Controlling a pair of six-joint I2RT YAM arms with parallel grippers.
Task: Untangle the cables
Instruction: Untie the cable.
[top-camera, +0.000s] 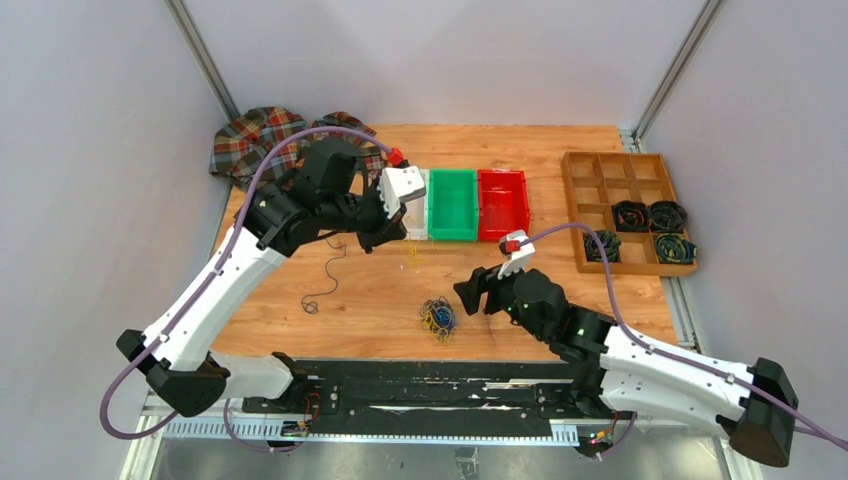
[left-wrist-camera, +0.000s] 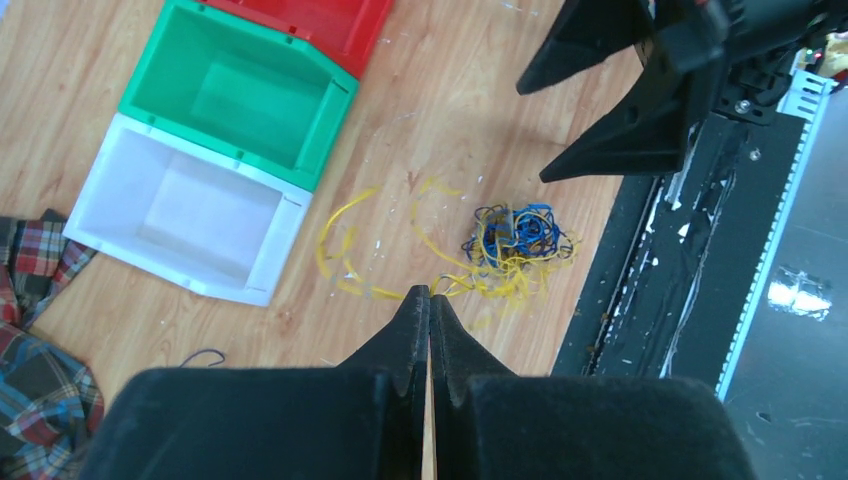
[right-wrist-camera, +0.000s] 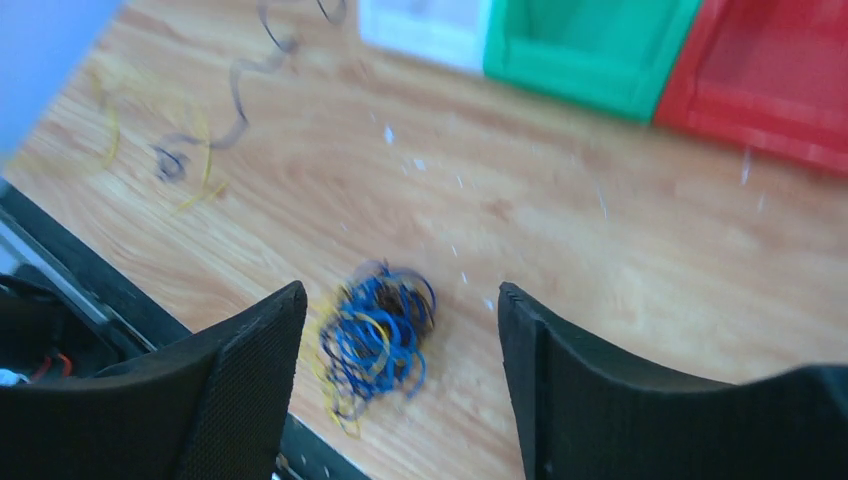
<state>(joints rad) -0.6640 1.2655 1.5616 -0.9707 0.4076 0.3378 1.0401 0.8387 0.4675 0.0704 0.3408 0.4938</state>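
The fist-sized tangle of thin blue, yellow and black wire loops (top-camera: 438, 318) lies on the wooden table (top-camera: 380, 290) near its front edge. The right gripper (right-wrist-camera: 400, 300) hovers over it, jaws spread wide and empty. The left gripper (left-wrist-camera: 429, 300) is pressed shut near the white plastic bin (left-wrist-camera: 180, 210).

No readable text, labels, brands, numbers or signs in any view. The bins (top-camera: 452, 204) and the tray (top-camera: 588, 168) show plain surfaces only (the right wrist view is too blurred to check for small print).
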